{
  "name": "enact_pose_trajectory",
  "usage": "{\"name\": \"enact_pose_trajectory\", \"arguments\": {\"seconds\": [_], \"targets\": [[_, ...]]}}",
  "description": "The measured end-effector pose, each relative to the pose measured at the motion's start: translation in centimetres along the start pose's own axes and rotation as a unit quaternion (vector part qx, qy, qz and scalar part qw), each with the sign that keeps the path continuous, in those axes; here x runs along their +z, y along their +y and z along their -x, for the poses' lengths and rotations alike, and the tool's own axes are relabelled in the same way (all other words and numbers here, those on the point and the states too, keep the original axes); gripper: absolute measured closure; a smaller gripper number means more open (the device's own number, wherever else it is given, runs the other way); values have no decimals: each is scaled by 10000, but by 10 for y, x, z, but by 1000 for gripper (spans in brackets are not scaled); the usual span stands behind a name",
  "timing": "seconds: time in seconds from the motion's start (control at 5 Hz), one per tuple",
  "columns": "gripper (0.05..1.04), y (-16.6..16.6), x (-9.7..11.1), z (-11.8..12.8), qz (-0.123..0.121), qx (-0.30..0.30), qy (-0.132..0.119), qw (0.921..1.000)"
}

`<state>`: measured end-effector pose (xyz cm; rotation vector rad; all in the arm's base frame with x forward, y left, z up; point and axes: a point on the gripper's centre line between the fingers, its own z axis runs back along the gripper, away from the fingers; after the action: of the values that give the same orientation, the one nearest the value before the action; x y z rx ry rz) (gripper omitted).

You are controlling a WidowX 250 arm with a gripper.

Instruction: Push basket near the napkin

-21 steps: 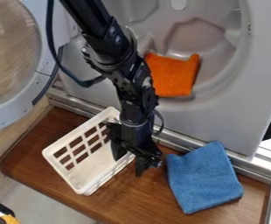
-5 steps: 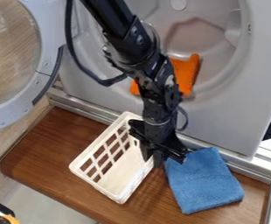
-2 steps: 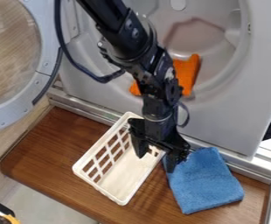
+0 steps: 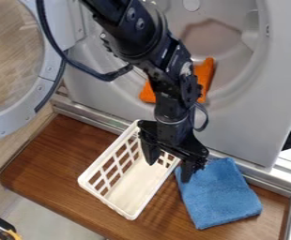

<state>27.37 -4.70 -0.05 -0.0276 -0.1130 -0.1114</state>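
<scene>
Basket (image 4: 132, 190) is what I'm working with: it sits upright on the wooden board, just left of the blue napkin (image 4: 220, 197). Whether they touch I can't tell, since my gripper (image 4: 169, 172) partly covers the gap.

Going down by size, I have the grey machine (image 4: 242, 129) across the far side and right, with its round opening facing me. Its door (image 4: 7, 56) stands open at the far left, and I can see wood grain through the clear pane. In front lies the brown wooden board (image 4: 60, 159), with a metal rail (image 4: 85, 112) between it and the machine.

My black arm (image 4: 135, 37) comes in from the far edge and slants down over the opening, a cable looping off its left side. Below it, the basket is white, with lattice walls and a pale solid floor, set at an angle to the board. The napkin lies flat on the board's right part.

My gripper is spread wide: the left finger hangs over the basket's far right part, the right one over the napkin's far left corner. Behind the arm, an orange cloth (image 4: 204, 77) rests in the machine's opening.
</scene>
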Motion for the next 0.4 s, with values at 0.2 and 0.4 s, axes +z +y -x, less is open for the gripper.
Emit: {"name": "enact_pose_trajectory", "arguments": {"seconds": [0.2,0.4], "targets": [[84,-1,8,-1,-11,27,-61,10000],[83,0,8,0,-11,34,-54,10000]]}}
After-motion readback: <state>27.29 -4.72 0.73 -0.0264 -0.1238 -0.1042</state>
